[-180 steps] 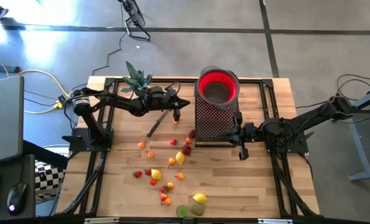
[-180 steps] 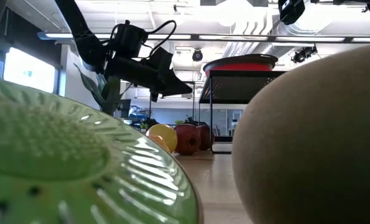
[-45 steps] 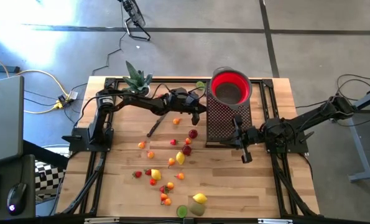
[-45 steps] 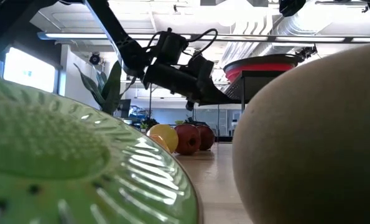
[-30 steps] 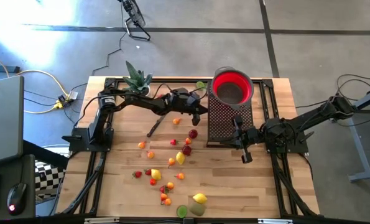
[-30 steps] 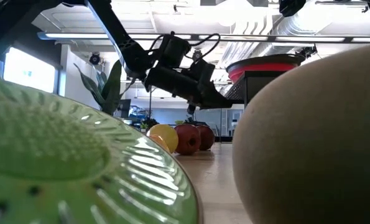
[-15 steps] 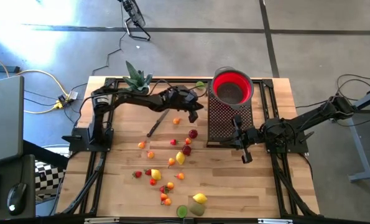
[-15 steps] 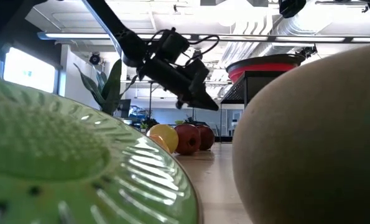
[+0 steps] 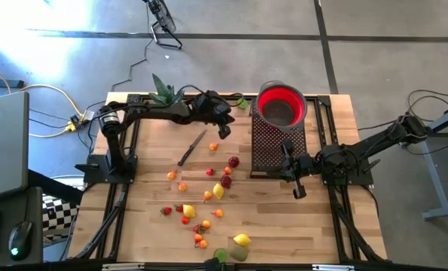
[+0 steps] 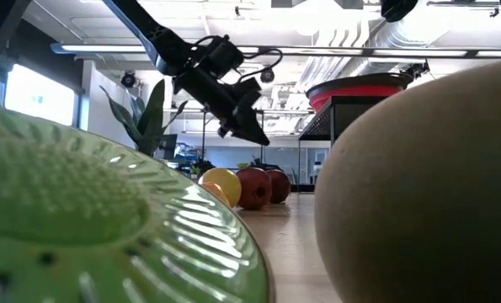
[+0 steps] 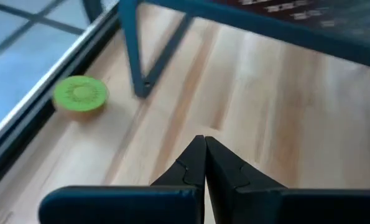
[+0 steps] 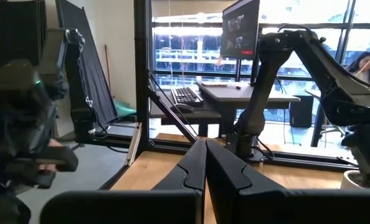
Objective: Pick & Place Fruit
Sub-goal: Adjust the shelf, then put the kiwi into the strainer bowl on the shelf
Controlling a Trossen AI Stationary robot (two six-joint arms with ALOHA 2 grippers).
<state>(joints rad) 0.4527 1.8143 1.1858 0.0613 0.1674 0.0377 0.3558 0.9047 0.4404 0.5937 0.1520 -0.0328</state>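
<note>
Left gripper [image 9: 225, 132] pinched closed, empty, hovering at table's 12 o'clock; right gripper [image 9: 300, 193] closed too, parked at 3. Fruit [image 9: 217, 191] scattered centre to 6. Risk: descending closed just knocks fruit rolling, or clips mesh stand [image 9: 272, 147].

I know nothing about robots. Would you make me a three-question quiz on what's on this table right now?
1. True or false: the left gripper is carrying a fruit.
2. Where does the red bowl sit? A) on the bare wood B) on top of the dark mesh stand C) in the right gripper
3. What lies flat on the wood between the potted plant and the scattered fruit?

Key:
1. False; its jaws are shut on nothing.
2. B
3. A knife.
</note>
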